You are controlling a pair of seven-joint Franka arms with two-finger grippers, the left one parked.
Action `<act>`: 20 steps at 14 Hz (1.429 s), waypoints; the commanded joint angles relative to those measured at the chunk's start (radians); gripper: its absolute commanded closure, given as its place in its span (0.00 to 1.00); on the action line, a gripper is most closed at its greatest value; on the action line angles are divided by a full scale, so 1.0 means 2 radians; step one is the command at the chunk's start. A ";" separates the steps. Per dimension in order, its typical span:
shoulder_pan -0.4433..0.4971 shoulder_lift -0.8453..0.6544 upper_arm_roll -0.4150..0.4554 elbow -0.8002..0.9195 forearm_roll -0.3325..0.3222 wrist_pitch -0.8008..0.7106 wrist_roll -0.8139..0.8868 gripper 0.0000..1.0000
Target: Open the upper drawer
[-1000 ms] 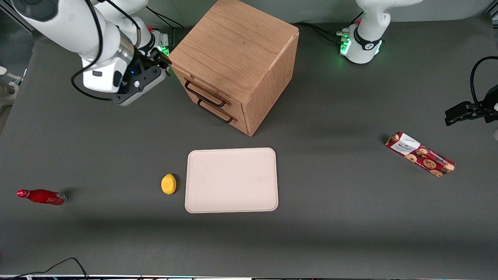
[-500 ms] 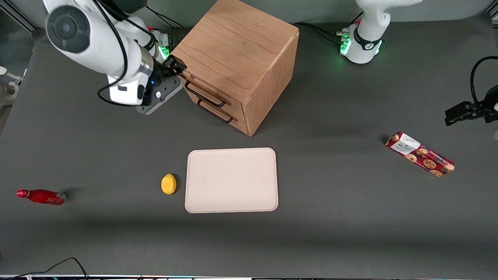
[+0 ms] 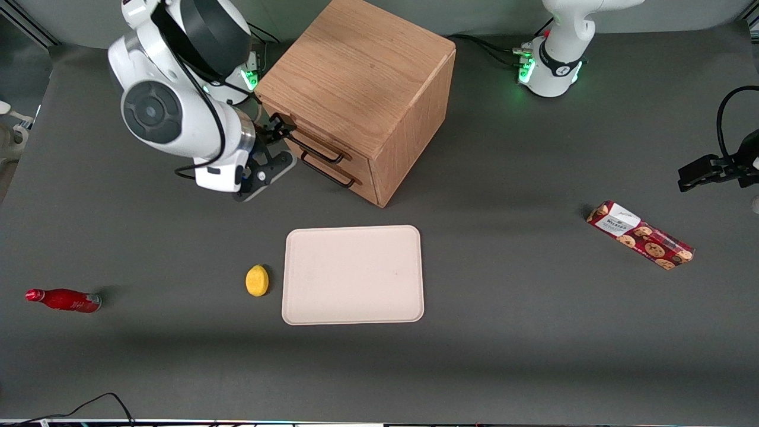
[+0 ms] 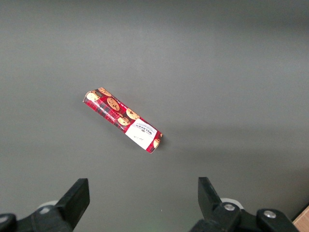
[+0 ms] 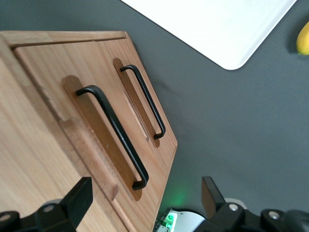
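Front view, cabinet: a boxy wooden cabinet (image 3: pixel 362 89) stands on the dark counter (image 3: pixel 504 332), turned at an angle, with two drawers stacked in its face.
Front view, upper drawer: the upper drawer (image 3: pixel 308 137) sits flush with the cabinet face, its dark handle (image 3: pixel 313 144) running just above the lower drawer's handle (image 3: pixel 327 171).
Front view, tool: the tool (image 3: pixel 280 128) is still above and short of the cabinet face, near the end of the upper handle toward the working arm's end of the counter.
Front view, other things: a pale tray (image 3: pixel 353 274) lies nearer the camera than the cabinet, a lemon (image 3: pixel 257 280) just beside it, a red bottle (image 3: pixel 63 299) toward the working arm's end, a cookie packet (image 3: pixel 639 235) toward the parked arm's end.
Left wrist view: only the cookie packet (image 4: pixel 123 119) on the counter.
Right wrist view, drawer: both drawer fronts are closed; the upper handle (image 5: pixel 112 129) is close to the camera.
Right wrist view, tool: its fingers (image 5: pixel 78 199) are spread apart, released, holding nothing, and the bar is not yet between them.
Progress: approach nearly finished; gripping the bar and pulling the drawer out remain, by my judgement.
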 commanded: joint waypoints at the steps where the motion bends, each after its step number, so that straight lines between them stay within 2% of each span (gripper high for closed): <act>1: 0.006 0.019 -0.001 0.001 0.012 0.002 -0.005 0.00; 20: 0.006 0.020 0.040 -0.089 0.012 0.060 -0.039 0.00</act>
